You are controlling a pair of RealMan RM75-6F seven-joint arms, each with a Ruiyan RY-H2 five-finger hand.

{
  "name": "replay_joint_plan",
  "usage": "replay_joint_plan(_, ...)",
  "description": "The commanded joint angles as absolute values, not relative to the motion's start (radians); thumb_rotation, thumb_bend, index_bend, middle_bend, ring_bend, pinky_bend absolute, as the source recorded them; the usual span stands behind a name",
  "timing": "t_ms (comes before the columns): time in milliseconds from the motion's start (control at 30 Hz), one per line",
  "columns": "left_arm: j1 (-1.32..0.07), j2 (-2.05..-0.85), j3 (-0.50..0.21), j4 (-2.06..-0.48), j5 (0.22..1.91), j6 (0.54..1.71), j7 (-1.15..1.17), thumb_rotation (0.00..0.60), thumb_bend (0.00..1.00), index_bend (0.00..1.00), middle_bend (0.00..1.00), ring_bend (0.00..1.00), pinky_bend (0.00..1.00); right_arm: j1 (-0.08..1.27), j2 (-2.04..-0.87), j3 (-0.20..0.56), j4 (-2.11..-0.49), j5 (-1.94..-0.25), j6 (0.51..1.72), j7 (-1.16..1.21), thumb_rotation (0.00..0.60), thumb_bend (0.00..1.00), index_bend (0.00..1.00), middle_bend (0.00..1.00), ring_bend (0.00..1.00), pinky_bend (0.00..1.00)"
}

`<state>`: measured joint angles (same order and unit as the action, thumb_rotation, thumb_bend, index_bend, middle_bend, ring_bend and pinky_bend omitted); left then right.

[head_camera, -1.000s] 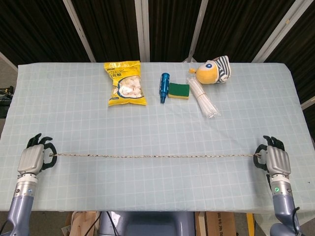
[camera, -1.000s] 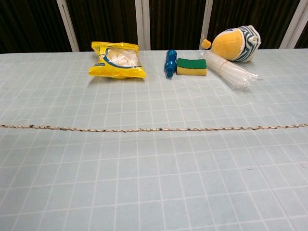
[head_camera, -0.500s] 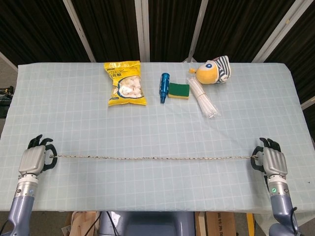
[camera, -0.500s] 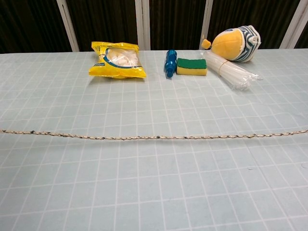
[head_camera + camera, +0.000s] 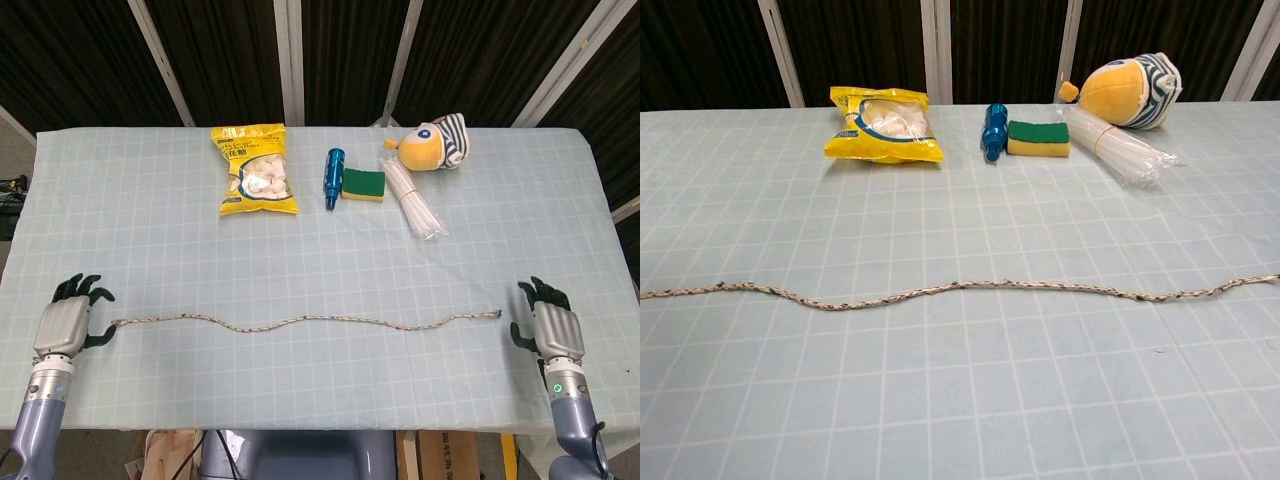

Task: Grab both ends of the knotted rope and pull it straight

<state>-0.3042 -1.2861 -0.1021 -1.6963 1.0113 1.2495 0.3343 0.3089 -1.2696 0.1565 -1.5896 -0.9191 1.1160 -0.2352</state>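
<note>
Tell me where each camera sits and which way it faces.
Head view: high above the near table edge, looking down; shows left hand and right hand, both off the rope.
Chest view: low, facing across the table; no hand shows.
Shared: rope, yellow snack bag, sponge.

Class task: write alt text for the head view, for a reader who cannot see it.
A rope lies slack and wavy across the near side of a checked table, with the open left hand and right hand just beyond its ends. Along the far edge sit a yellow snack bag, blue bottle, sponge, straws and plush toy.
</note>
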Motion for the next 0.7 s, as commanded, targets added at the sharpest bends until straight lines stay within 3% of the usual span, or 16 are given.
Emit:
replay_joint_plan(33, -0.301, -1.279, -0.104, -1.705, 1.020, 1.253, 0.324, 0.600, 0.28, 0.32, 0.06, 0.00, 0.00, 0.308, -1.264, 0.157, -1.594, -0.918, 1.124, -0.242, 0.600, 0.49, 0.00, 0.00, 0.00, 0.00)
replay_joint_plan(267, -0.272, -1.223, -0.089, -1.754, 1.144, 1.314, 0.268, 0.600, 0.20, 0.18, 0.00, 0.00, 0.00, 0.274, -1.202, 0.161, -1.653, -1.024, 1.216, -0.200, 0.600, 0.49, 0.00, 0.00, 0.00, 0.00)
replay_joint_plan(467, -0.199, -1.184, -0.003, -1.695, 1.410, 1.478, 0.230, 0.600, 0.16, 0.05, 0.00, 0.00, 0.00, 0.198, -1.200, 0.102, -1.588, -1.342, 1.486, -0.176, 0.600, 0.48, 0.00, 0.00, 0.00, 0.00)
replay_joint_plan(700, -0.120, -1.112, 0.063, -1.679, 1.520, 1.568, 0.128, 0.600, 0.12, 0.01, 0.00, 0.00, 0.00, 0.099, -1.155, 0.042, -1.585, -1.478, 1.637, -0.082, 0.600, 0.43, 0.00, 0.00, 0.00, 0.00)
